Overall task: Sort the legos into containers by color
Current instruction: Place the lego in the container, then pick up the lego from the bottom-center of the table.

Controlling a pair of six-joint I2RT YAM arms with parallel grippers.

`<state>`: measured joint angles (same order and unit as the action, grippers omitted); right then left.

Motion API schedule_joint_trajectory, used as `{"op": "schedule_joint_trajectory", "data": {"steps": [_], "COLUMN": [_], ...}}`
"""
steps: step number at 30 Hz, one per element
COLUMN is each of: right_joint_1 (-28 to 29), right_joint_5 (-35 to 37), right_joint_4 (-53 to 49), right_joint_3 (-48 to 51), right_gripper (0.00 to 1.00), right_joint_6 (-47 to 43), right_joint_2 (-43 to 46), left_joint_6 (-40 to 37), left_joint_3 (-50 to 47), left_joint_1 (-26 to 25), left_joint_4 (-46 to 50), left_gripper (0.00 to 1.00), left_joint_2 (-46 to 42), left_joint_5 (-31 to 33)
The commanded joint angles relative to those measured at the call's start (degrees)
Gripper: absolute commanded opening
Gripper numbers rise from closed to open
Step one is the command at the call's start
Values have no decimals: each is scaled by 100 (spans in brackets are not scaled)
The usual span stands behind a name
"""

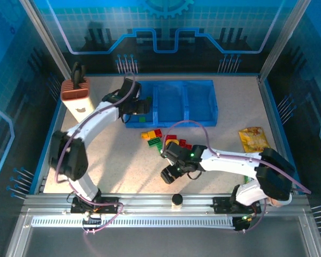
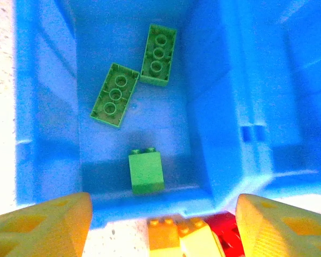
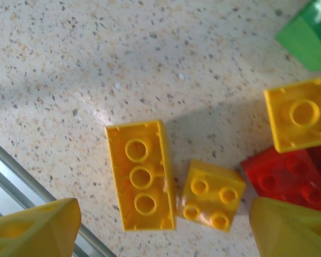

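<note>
The speckled table (image 1: 112, 160) carries everything. At its far side lies the blue tray (image 1: 200, 82), with three compartments in a row. The left arm (image 1: 91, 126) reaches to the tray's left end. The right arm (image 1: 230, 158) lies low across the near part of the table. Left of the tray stands the knife block (image 1: 77, 96). The yellow snack bag (image 1: 252, 139) lies near the right edge, well apart from the tray.

The left gripper (image 1: 143, 105) hangs over the left compartment (image 2: 166, 123); its fingers (image 2: 48, 225) are spread apart and hold nothing. The right gripper (image 1: 170, 173) is low over the table, at the pile of bricks (image 1: 163, 140) in front of the tray. Its fingers (image 3: 32, 230) are also apart, with nothing gripped.

In the left compartment are three green bricks (image 2: 115, 95). Two lie underside up, close together at one corner, and the third (image 2: 146, 171) is near the front wall. Under the right gripper a long yellow brick (image 3: 142, 175) lies underside up. A small yellow brick (image 3: 211, 195) sits right against it, studs up. A red brick (image 3: 286, 179) is just beside the small one.
</note>
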<state>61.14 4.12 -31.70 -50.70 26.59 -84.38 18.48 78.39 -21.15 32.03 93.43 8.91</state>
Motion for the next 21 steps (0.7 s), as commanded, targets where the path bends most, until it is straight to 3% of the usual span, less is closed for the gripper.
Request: {"op": "schedule_joint_trajectory", "data": {"steps": [1, 6, 13, 21], "right_joint_1": [132, 223, 366, 442], "right_joint_5": [155, 299, 548, 741], "right_joint_4": [-145, -272, -566, -836], "right_joint_3": [-435, -820, -1222, -1495], "right_gripper": [82, 81, 76, 58], "right_joint_6": [-194, -331, -396, -392], "right_joint_2": [-356, -916, -1508, -1879], "left_joint_6": [249, 449, 569, 664], "left_joint_3": [-533, -1405, -2068, -2351], "left_joint_1": [23, 27, 24, 23], "left_joint_4": [-197, -254, -24, 14], "left_gripper": [71, 71, 71, 70], "left_joint_2": [-914, -2057, -2959, -3240], "left_joint_5": [-127, 7, 164, 160]}}
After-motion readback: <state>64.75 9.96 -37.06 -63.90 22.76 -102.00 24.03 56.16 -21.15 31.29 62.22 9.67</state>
